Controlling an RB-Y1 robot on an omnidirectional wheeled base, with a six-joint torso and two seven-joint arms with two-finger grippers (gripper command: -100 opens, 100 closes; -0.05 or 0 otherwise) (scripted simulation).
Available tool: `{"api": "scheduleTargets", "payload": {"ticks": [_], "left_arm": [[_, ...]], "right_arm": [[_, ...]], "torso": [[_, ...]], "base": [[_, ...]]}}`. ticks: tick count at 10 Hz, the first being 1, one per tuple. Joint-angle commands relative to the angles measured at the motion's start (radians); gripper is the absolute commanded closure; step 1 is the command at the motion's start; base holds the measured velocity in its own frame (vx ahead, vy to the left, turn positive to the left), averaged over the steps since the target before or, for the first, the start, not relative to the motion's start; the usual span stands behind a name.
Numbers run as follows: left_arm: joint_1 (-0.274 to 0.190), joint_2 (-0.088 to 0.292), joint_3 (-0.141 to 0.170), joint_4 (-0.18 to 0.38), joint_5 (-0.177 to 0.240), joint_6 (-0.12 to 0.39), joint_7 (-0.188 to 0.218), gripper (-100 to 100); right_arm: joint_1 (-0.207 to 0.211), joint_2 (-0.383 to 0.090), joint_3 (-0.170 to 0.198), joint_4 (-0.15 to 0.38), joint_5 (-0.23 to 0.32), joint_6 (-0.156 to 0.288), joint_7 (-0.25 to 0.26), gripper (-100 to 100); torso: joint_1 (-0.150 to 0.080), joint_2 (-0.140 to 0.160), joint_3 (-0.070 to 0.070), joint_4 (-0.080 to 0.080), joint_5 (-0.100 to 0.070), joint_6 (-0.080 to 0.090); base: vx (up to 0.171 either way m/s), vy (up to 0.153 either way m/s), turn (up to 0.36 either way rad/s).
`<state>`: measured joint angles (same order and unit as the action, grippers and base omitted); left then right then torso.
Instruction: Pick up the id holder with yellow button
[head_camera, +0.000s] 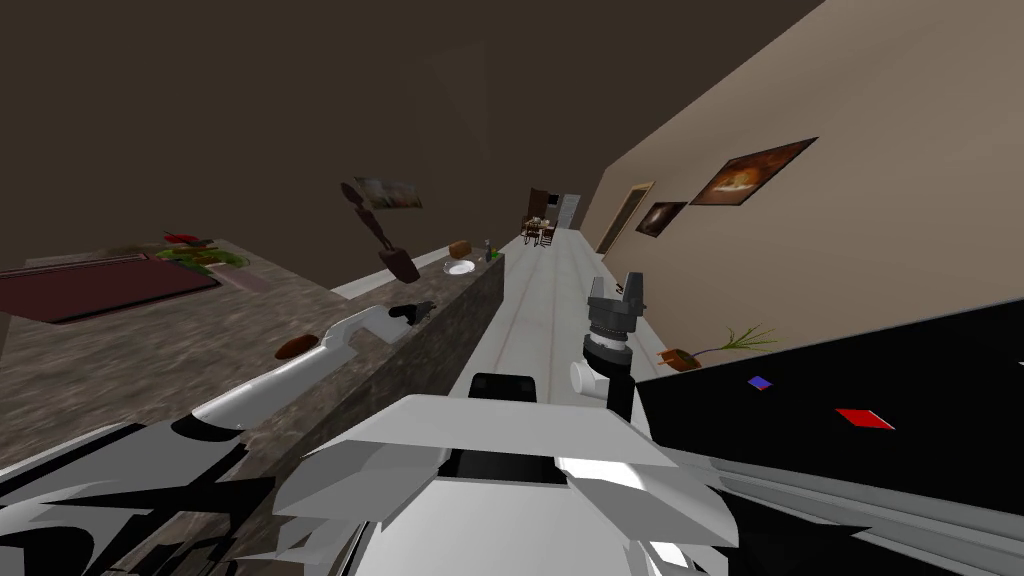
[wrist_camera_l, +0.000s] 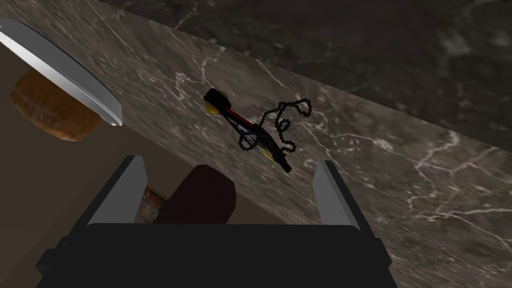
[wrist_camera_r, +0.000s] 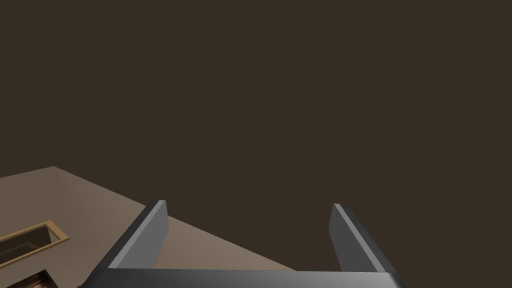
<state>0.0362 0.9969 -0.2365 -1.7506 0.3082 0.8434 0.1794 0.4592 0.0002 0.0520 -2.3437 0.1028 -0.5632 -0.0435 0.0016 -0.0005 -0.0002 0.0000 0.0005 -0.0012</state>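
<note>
1. At the far left of the head view, a dark red mat (head_camera: 100, 285) lies on the marbled counter (head_camera: 150, 350). Red and green vegetables (head_camera: 195, 252) sit just beyond it.
2. Nearer to us on the same top sits a brown oval lump (head_camera: 296, 347).
3. Our left gripper (wrist_camera_l: 229, 161) reaches out over the counter near its edge. Its two fingers stand wide apart and hold nothing.
4. The id holder (wrist_camera_l: 250, 134) lies flat on the counter ahead of those fingers, touching neither. Its yellow button (wrist_camera_l: 216, 103) is at the end farther from the gripper. A black bead chain (wrist_camera_l: 287, 122) lies looped beside the holder and across its body.
5. A dark maroon cylinder (wrist_camera_l: 202, 200) shows between the fingers, close to the gripper's body. We cannot tell whether it touches anything.
6. Farther along the counter stand a white plate (head_camera: 459, 267) and a small bottle (head_camera: 489, 250).
7. To the right of the counter, our right gripper (head_camera: 627, 285) points upward over the pale floor (head_camera: 545, 300). Its fingers are spread and empty.
8. Framed pictures (head_camera: 750, 172) hang on the beige wall at the right, and a small plant (head_camera: 740, 340) lies at the wall's foot.
9. At the far right is a black area (head_camera: 950, 360) with a red patch (head_camera: 865, 418) and a blue patch (head_camera: 760, 382).
</note>
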Motion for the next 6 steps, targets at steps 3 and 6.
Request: {"api": "scheduleTargets", "payload": {"ticks": [3,6], "left_arm": [[-0.019,0.002,-0.015,0.031,0.009,0.038,-0.017,-100],[-0.023,-0.028,-0.014,0.086,-0.009,0.007,-0.033,-100]], "right_arm": [[0.000,0.000,0.000,0.000,0.000,0.000,0.000,0],[0.000,0.000,0.000,0.000,0.000,0.000,0.000,0]], "torso": [[0.000,0.000,0.000,0.000,0.000,0.000],[-0.001,-0.001,0.000,0.000,0.000,0.000]], "base": [[0.002,0.019,-0.077],[0.021,0.010,-0.040]]}}
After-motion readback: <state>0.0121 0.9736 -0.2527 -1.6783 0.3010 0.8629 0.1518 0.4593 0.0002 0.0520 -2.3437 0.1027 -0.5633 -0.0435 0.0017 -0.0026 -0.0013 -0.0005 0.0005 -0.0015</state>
